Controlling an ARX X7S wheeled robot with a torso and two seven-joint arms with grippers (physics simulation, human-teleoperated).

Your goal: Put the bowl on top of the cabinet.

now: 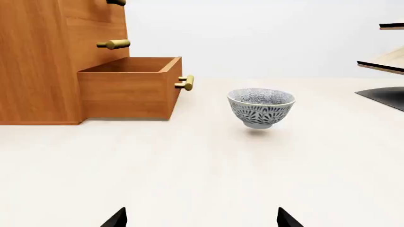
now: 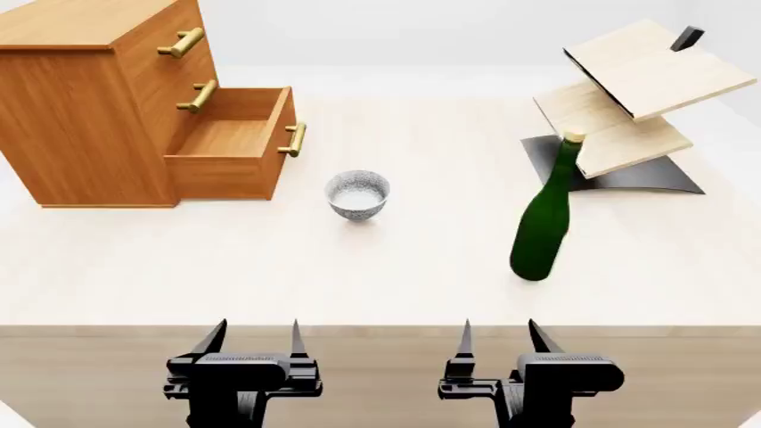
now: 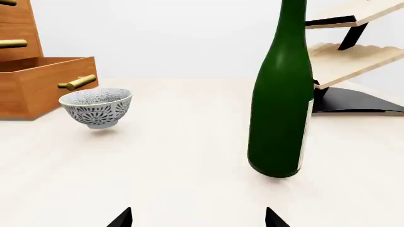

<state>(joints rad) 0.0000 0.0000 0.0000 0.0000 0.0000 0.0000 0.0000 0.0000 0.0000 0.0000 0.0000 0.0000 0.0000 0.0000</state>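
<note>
The small blue-grey patterned bowl (image 2: pixel 358 194) (image 1: pixel 261 107) (image 3: pixel 96 107) stands upright on the pale table, just right of the cabinet's open bottom drawer (image 2: pixel 234 147) (image 1: pixel 129 86). The orange-brown cabinet (image 2: pixel 95 98) (image 1: pixel 38 61) fills the far left, its flat top bare. My left gripper (image 2: pixel 253 337) (image 1: pixel 200 218) hangs open at the table's near edge, well short of the bowl. My right gripper (image 2: pixel 497 335) (image 3: pixel 197 217) is open too, beside it, holding nothing.
A tall green bottle (image 2: pixel 544 218) (image 3: pixel 281 94) stands right of centre, in front of the right gripper. Behind it is a pale tilted-board rack (image 2: pixel 630 98) (image 3: pixel 344 52) on a black base. The cabinet's bottom drawer sticks out with brass handles (image 2: pixel 292 139).
</note>
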